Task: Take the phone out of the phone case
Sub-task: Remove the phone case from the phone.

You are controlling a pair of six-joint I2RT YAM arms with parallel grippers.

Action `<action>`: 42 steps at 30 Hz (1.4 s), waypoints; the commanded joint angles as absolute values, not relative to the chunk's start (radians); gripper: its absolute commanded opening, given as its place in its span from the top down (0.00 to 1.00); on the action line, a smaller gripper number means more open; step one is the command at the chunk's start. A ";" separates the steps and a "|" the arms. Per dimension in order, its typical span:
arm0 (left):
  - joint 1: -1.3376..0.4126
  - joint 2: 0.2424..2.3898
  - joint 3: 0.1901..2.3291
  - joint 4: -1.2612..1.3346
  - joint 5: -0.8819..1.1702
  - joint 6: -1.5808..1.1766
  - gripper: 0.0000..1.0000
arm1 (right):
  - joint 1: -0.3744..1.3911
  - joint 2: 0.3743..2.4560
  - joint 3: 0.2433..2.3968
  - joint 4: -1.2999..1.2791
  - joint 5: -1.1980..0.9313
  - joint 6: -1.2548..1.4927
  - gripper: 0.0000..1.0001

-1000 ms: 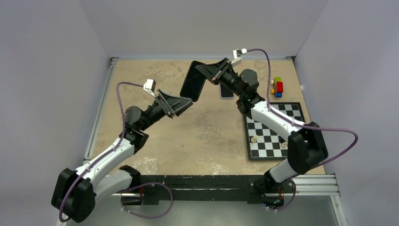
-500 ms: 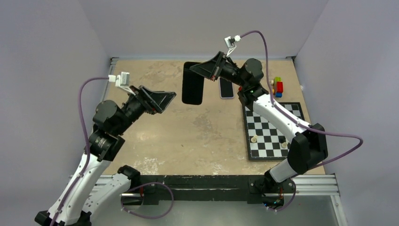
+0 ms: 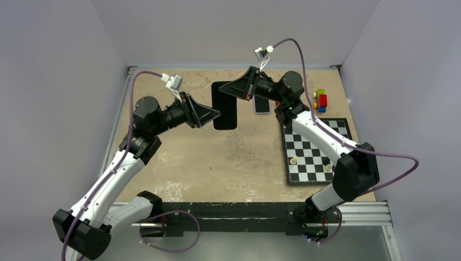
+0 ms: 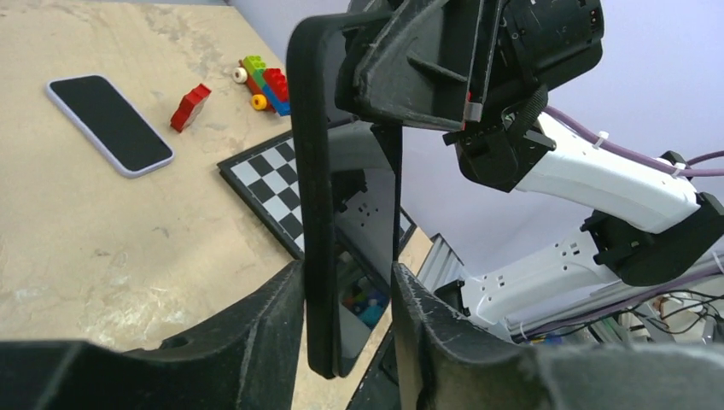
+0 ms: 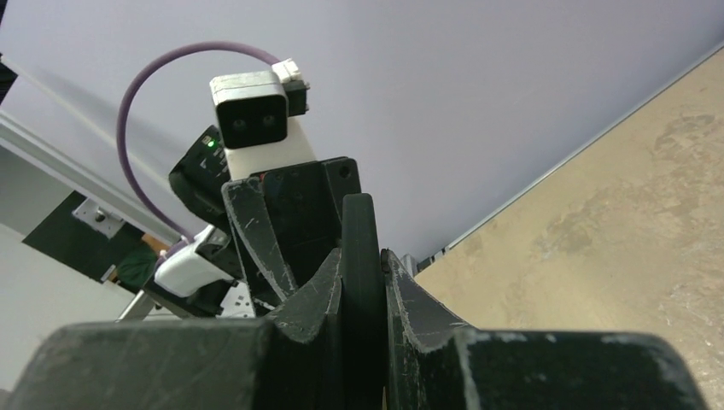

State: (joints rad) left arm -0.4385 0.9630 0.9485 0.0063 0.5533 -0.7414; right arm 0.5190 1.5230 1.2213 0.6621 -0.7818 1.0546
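Tan tabletop (image 3: 244, 157), grey walls round it; chessboard (image 3: 312, 152) and toy blocks (image 3: 321, 100) off to the right. Both arms meet in the air over the far part of the table. Right gripper (image 3: 231, 90) is clamped tight on the upper end of the black phone case (image 3: 224, 111), holding it clear of the surface w/ its long side hanging down. Left gripper (image 3: 213, 114) has its jaws either side of the case's lower end, one at the rim, one by the glossy face. V. close, but can't tell if they're actually pinching.

A phone (image 3: 261, 105) lies flat on the table, screen up, between the held case and the blocks. Whether the case has a handset in it I can't say; that glossy face could be either.

To do it well, imo: right should hold firm, no twisting. Left should catch only the rim at a corner and peel it back, not squeeze front-to-back, as that would pin whatever's inside. Go slow, since anything popping free up there would drop onto the table.
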 commanded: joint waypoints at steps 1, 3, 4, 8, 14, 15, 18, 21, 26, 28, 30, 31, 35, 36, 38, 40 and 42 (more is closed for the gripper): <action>-0.432 0.995 0.951 0.172 0.676 -0.769 0.59 | 0.529 1.465 1.212 0.793 -0.833 1.103 1.00; -0.429 1.016 0.955 0.182 0.703 -0.773 0.63 | 0.531 1.465 1.205 0.815 -0.862 1.121 1.00; -0.424 1.023 0.954 0.194 0.715 -0.779 0.65 | 0.531 1.464 1.201 0.823 -0.875 1.129 1.00; -0.418 1.044 0.947 0.283 0.777 -0.811 0.72 | 0.533 1.460 1.188 0.832 -0.925 1.145 1.00; -0.401 1.067 0.969 0.295 0.902 -0.828 1.00 | 0.531 1.452 1.212 0.671 -1.034 1.037 0.98; -0.394 1.065 0.971 0.282 0.925 -0.826 1.00 | 0.530 1.448 1.230 0.590 -1.046 0.976 0.94; -0.381 1.064 0.987 0.222 1.007 -0.803 1.00 | 0.531 1.438 1.290 0.307 -1.059 0.760 0.83; -0.379 1.064 1.013 0.137 1.075 -0.748 1.00 | 0.526 1.439 1.360 0.070 -1.087 0.565 0.68; -0.379 1.078 1.059 -0.055 1.160 -0.633 1.00 | 0.518 1.499 1.497 -0.310 -1.097 0.263 0.52; -0.379 1.081 1.055 -0.054 1.177 -0.638 1.00 | 0.518 1.536 1.546 -0.442 -1.117 0.163 0.52; -0.379 1.084 1.048 -0.035 1.193 -0.656 1.00 | 0.520 1.556 1.569 -0.515 -1.142 0.092 0.53; -0.379 1.085 1.046 -0.038 1.200 -0.657 1.00 | 0.521 1.559 1.568 -0.519 -1.163 0.081 0.53; -0.379 1.090 1.045 -0.053 1.211 -0.647 1.00 | 0.532 1.559 1.558 -0.502 -1.221 0.071 0.52; -0.379 1.091 1.045 -0.054 1.213 -0.648 1.00 | 0.537 1.561 1.559 -0.509 -1.227 0.058 0.51; -0.379 1.094 1.046 -0.052 1.213 -0.649 1.00 | 0.548 1.566 1.564 -0.539 -1.238 0.025 0.48; -0.379 1.092 1.049 -0.053 1.215 -0.648 1.00 | 0.551 1.572 1.561 -0.549 -1.266 0.009 0.48; -0.380 1.093 1.049 -0.053 1.218 -0.646 1.00 | 0.553 1.579 1.557 -0.531 -1.286 0.021 0.49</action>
